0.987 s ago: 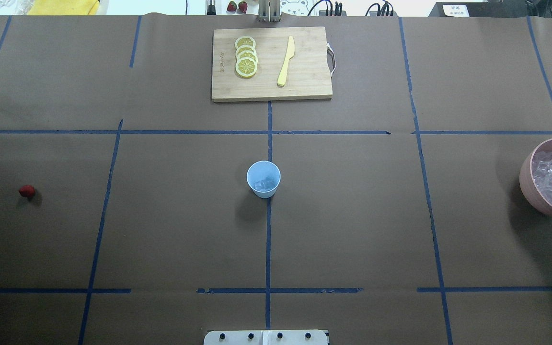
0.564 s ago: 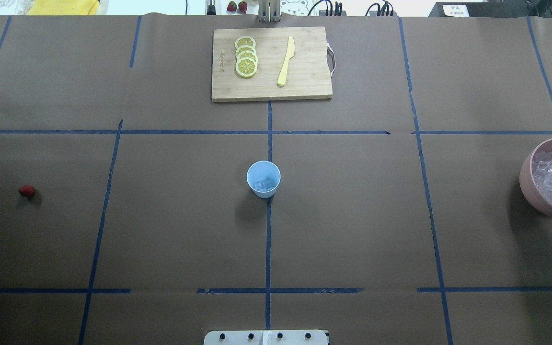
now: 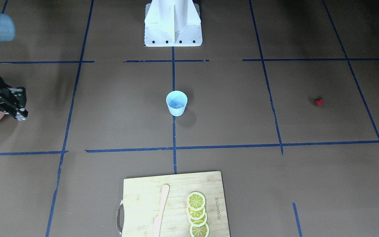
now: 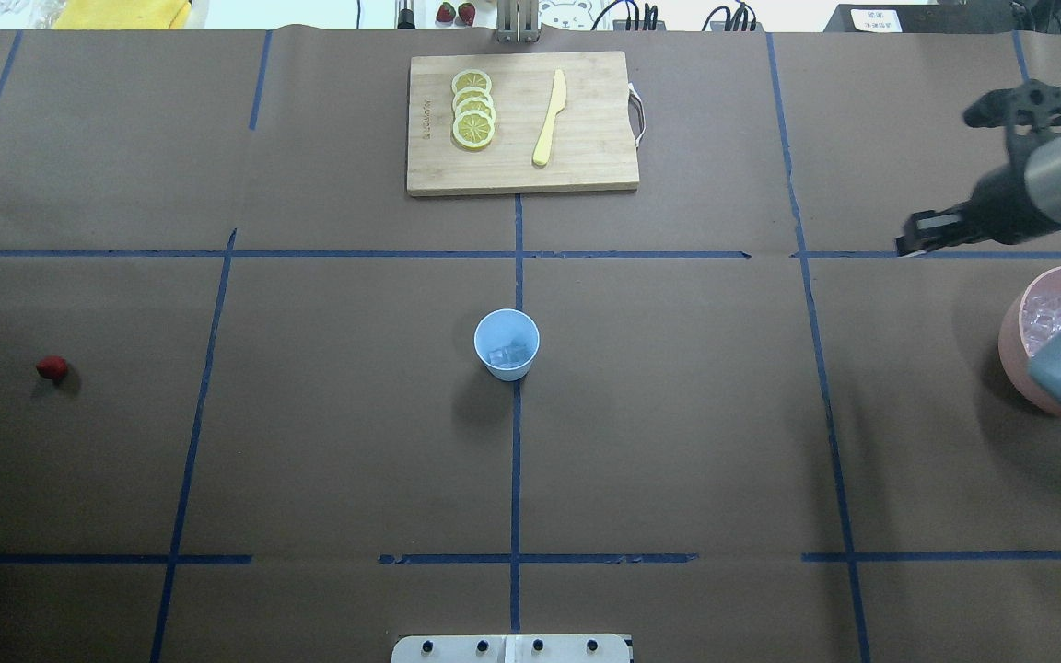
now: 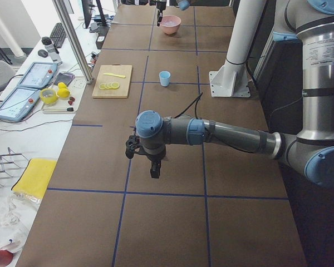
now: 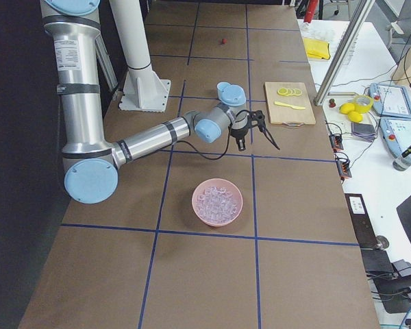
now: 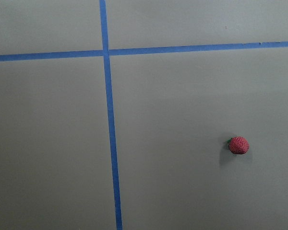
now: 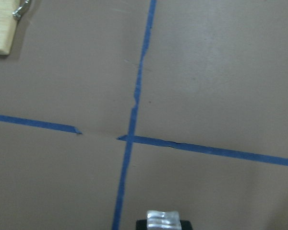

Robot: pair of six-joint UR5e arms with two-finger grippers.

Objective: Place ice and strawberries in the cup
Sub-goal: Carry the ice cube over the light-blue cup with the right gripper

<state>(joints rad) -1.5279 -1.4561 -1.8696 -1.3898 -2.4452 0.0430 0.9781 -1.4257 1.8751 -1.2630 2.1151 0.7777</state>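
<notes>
Since the earlier frame, the right end effector (image 4: 908, 246) has left the pink bowl (image 4: 1009, 318) and now hangs over the worktop (image 4: 678, 414) on the bowl's far side. The left arm stretches out low. Only the left side view shows the left end effector (image 5: 155, 170), and whether it is open cannot be told. The strawberry (image 7: 238, 144) lies below it, offset. The cup (image 4: 507, 344), holding ice (image 4: 505, 354), stands well left of the right end effector. The right wrist and front views show the ice cube (image 8: 163, 219) clamped in it.

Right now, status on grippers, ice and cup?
Right gripper shut on ice cube, clear of pink bowl. Left gripper unclear; strawberry on table, untouched. Cup holds some ice; nothing blocks the way.
</notes>
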